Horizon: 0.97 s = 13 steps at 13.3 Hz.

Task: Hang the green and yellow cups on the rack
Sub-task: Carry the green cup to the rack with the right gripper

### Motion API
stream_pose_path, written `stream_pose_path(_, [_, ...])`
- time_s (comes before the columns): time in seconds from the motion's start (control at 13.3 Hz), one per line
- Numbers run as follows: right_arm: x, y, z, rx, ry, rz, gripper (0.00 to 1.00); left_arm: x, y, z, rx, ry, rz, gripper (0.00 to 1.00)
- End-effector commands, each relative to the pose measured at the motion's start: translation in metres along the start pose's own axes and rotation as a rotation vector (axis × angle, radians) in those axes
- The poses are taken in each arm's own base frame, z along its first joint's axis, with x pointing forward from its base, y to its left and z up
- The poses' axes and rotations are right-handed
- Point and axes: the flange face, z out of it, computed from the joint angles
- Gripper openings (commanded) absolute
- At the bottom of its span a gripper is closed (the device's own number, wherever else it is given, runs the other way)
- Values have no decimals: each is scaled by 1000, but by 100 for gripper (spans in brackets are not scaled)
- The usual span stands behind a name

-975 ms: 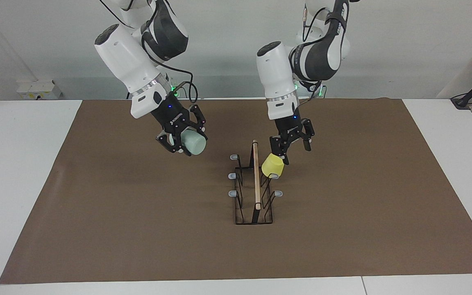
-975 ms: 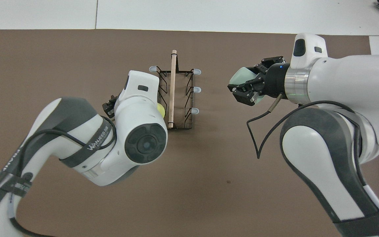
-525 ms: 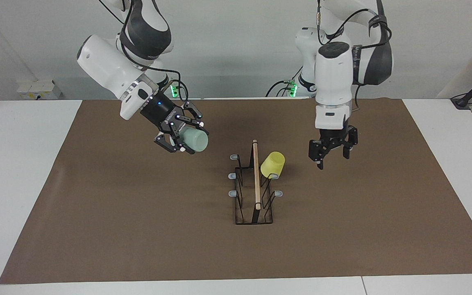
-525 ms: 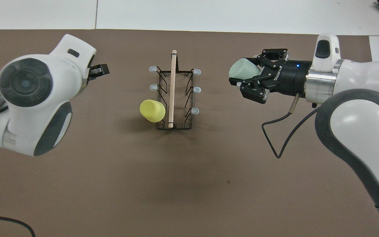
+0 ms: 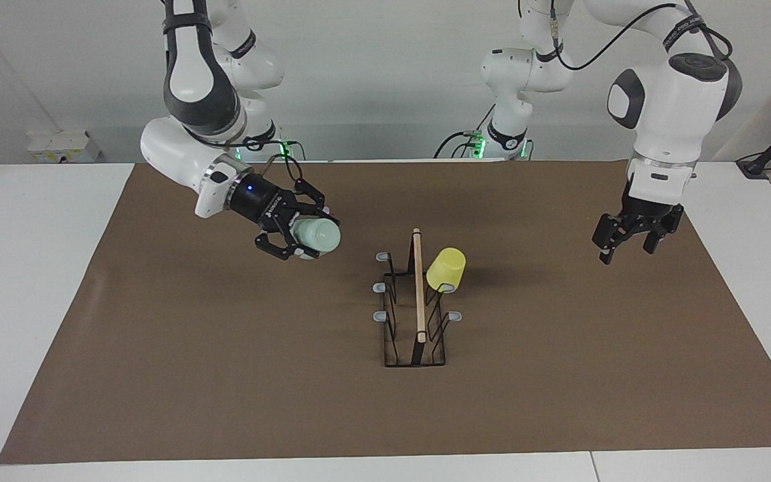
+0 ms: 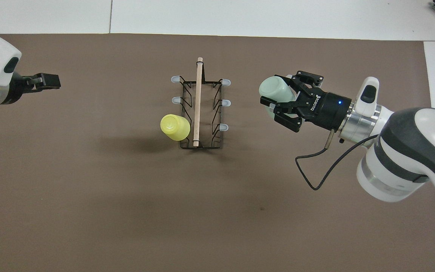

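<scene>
Facing view: you see the rack (image 5: 415, 304) standing mid-table on the brown mat (image 5: 225, 375), its wooden rod running along the top. The yellow cup (image 5: 446, 269) hangs tilted on a prong on the side toward the left arm's end of the table. The right gripper (image 5: 302, 235) hangs over the mat beside the rack, its jaws clamped on the green cup (image 5: 318, 235), which lies on its side in the air. The left gripper (image 5: 630, 234) hangs near the mat's edge at the left arm's end, jaws apart and holding nothing.

Overhead view: you find the yellow cup (image 6: 175, 127) touching the rack (image 6: 201, 109), and the green cup (image 6: 274, 90) in the right gripper (image 6: 279, 100), well apart from the rack. The left gripper (image 6: 47, 80) shows over the mat's edge.
</scene>
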Motion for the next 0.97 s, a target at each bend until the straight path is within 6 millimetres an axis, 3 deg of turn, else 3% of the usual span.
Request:
stream_pose_path(0.0, [-13,-20,25,-44,103,53,0,-1,-24,-11,-11,-44,57,100])
stream_pose_path(0.3, [-43,-42,73,-89,137,60,0,2,-41,-20,-57,-71,53,100])
stream_pose_path(0.53, [-59,-52,93,-92,126,42,0,1,-62,-21,-53,-103,113,100])
stream_pose_path(0.67, [-67,-49,102,-117,122,39,0,2,-61,-24,-53,-100,118,100])
stream_pose_path(0.9, [-90,-66,123,-135,138,63,0,2,-58,-23,-54,-102,123,100])
